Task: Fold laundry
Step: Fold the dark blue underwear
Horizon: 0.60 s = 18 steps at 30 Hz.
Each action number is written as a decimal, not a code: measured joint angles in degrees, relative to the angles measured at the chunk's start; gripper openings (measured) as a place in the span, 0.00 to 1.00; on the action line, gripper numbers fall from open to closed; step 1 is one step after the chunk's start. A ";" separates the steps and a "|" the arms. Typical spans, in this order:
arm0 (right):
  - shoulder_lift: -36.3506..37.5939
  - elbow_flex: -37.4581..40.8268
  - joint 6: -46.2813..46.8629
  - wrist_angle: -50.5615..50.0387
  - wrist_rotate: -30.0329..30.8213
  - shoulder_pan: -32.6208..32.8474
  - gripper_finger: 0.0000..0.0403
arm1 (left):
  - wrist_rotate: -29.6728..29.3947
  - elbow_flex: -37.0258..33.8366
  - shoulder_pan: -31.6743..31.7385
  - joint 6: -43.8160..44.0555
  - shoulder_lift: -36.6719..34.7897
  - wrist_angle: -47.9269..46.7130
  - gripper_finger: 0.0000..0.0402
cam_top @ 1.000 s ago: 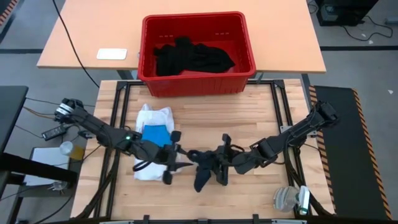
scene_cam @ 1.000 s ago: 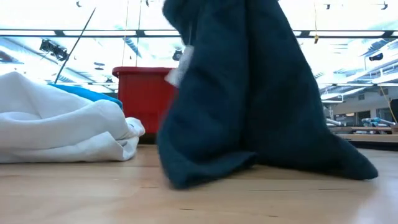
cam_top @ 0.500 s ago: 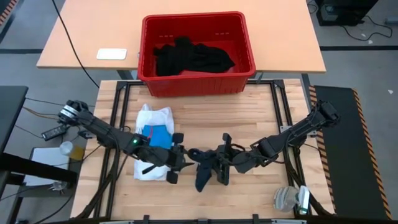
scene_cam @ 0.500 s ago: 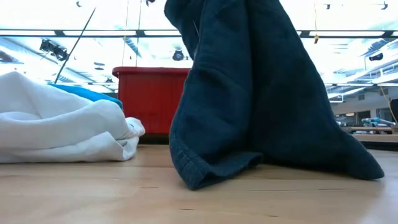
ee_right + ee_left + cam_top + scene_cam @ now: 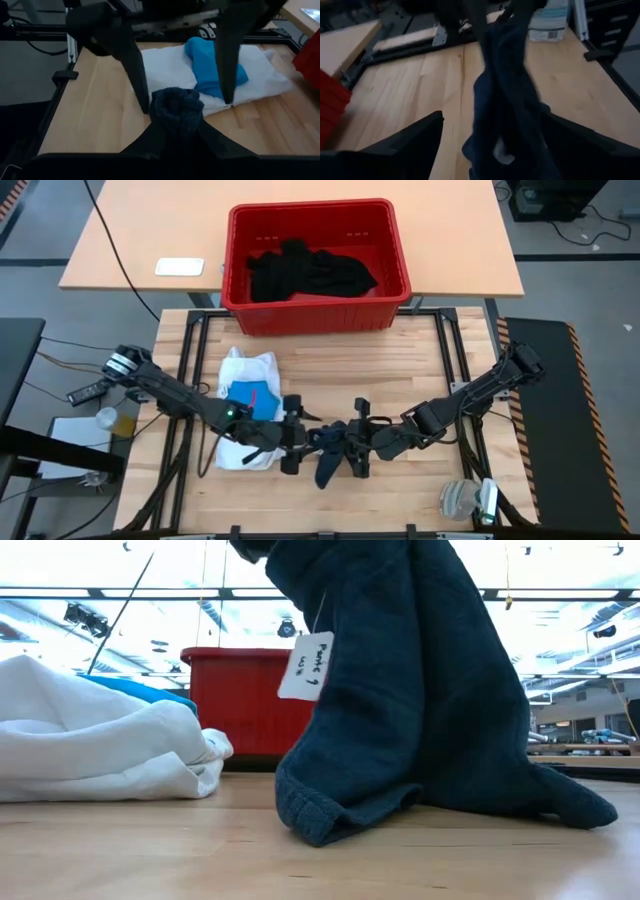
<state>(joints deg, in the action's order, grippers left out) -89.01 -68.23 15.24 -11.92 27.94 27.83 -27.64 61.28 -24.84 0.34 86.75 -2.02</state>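
So the small dark garment (image 5: 328,452) is dangling from the right hand (image 5: 357,438), which is clenched on its top edge, with the bottom hem resting on the worktop (image 5: 400,365) near the front middle. A white tag (image 5: 305,665) hangs off it in the low view. The left hand (image 5: 292,435) sits just beside the cloth on its left, fingers spread wide and holding nothing. The cloth's long axis runs top to bottom, so I'd guess the left hand, being right there, needs to catch the free edge. White shirt (image 5: 245,370) with the blue piece (image 5: 250,396) lies behind the left arm; more black garments (image 5: 310,270) sit in the red crate (image 5: 240,300).
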 joint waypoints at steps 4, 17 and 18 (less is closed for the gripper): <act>0.00 0.00 -0.07 -0.10 -0.37 0.00 0.16 | 0.01 0.00 1.22 2.21 0.91 -0.13 0.85; 0.00 0.00 -10.07 5.65 -6.37 1.07 0.16 | 10.74 0.03 4.48 -6.70 1.00 1.53 0.30; 0.00 0.00 -10.88 5.68 -6.61 1.07 0.16 | 10.84 0.33 4.37 -9.31 0.81 1.05 0.21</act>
<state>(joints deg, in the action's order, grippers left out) -89.01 -68.23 4.36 -6.24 21.33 28.91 -16.80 61.60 -20.48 -8.97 87.55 -0.97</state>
